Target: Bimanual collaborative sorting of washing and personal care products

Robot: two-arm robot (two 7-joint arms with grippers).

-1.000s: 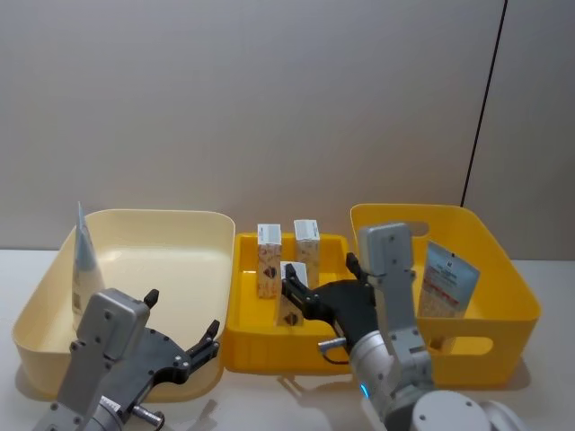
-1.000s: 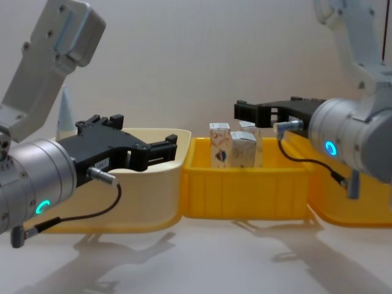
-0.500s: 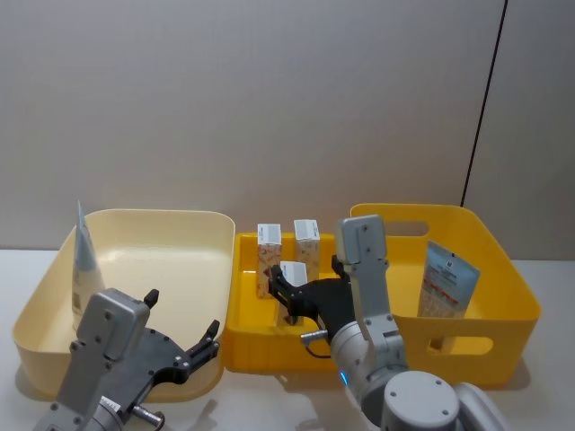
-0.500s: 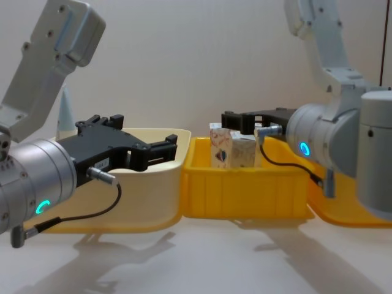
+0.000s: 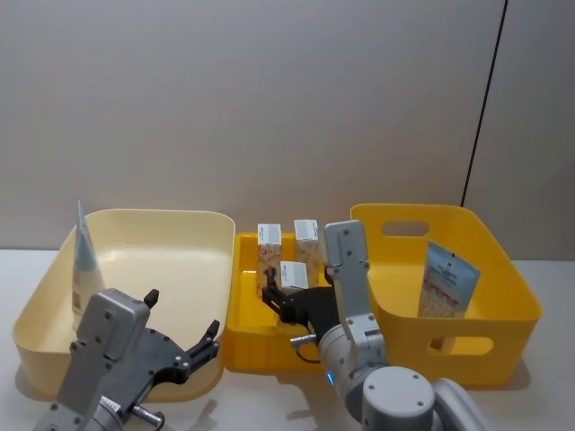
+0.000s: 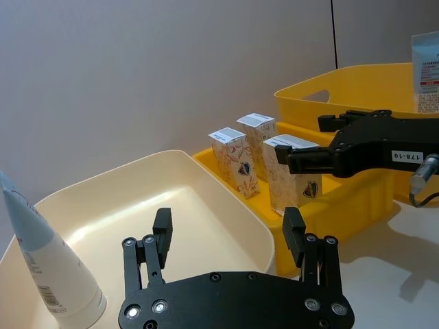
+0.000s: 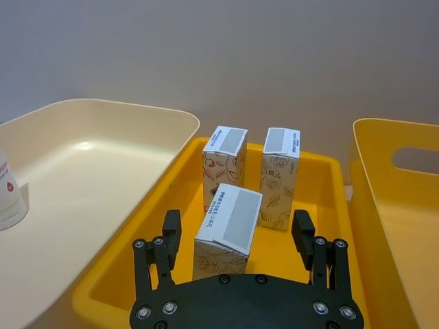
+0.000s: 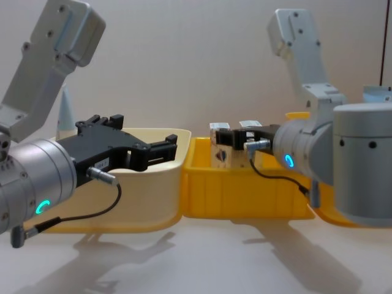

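Three small white cartons stand in the middle yellow tray: two at the back and a near one. My right gripper is open, with a finger on each side of the near carton and a gap to each. A pale blue tube stands at the left edge of the cream bin. A white tube with a blue end leans in the right yellow bin. My left gripper hangs open and holds nothing, by the cream bin's near rim.
The three bins sit side by side, touching, against a plain grey wall. Bare tabletop runs in front of them. Cables hang from both wrists.
My right gripper has moved left across the middle tray and now frames the near carton. The left arm and all the products have stayed put.
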